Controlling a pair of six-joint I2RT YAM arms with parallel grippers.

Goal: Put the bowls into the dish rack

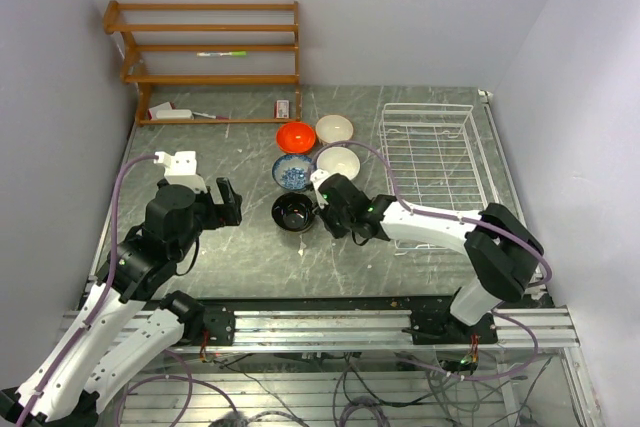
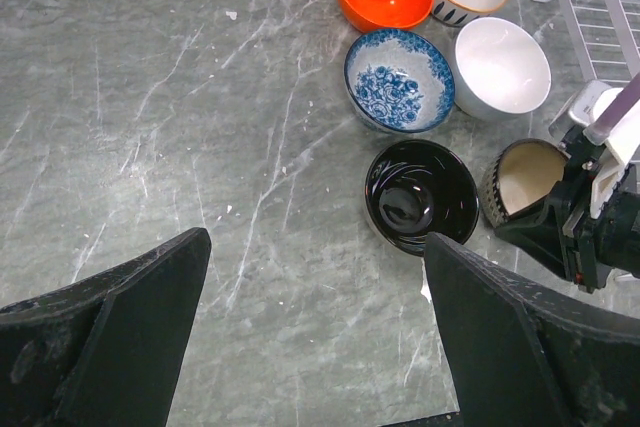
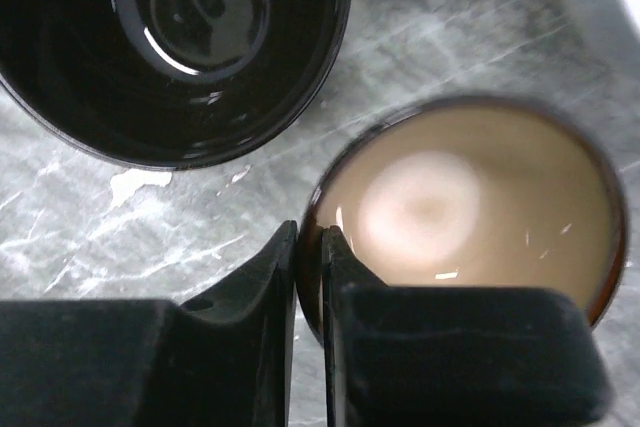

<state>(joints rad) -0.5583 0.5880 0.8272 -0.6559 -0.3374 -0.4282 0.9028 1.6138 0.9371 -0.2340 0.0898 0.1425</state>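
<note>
Five bowls stand in a cluster mid-table: orange-red (image 1: pixel 295 136), cream (image 1: pixel 334 128), white (image 1: pixel 338 161), blue-and-white patterned (image 1: pixel 293 174) and glossy black (image 1: pixel 295 212). My right gripper (image 3: pixel 310 247) is shut on the near rim of the brown bowl with tan inside (image 3: pixel 460 207), just right of the black bowl (image 3: pixel 170 37). In the left wrist view the brown bowl (image 2: pixel 525 182) looks tilted. My left gripper (image 2: pixel 318 240) is open and empty, to the left of the black bowl (image 2: pixel 420 194). The white wire dish rack (image 1: pixel 435 159) stands at the right with no bowl in it.
A brown wooden shelf unit (image 1: pixel 210 57) stands at the back left with small items on its lower shelves. Walls close the table in on the left, back and right. A metal rail (image 1: pixel 320 322) carries the arm bases at the near edge.
</note>
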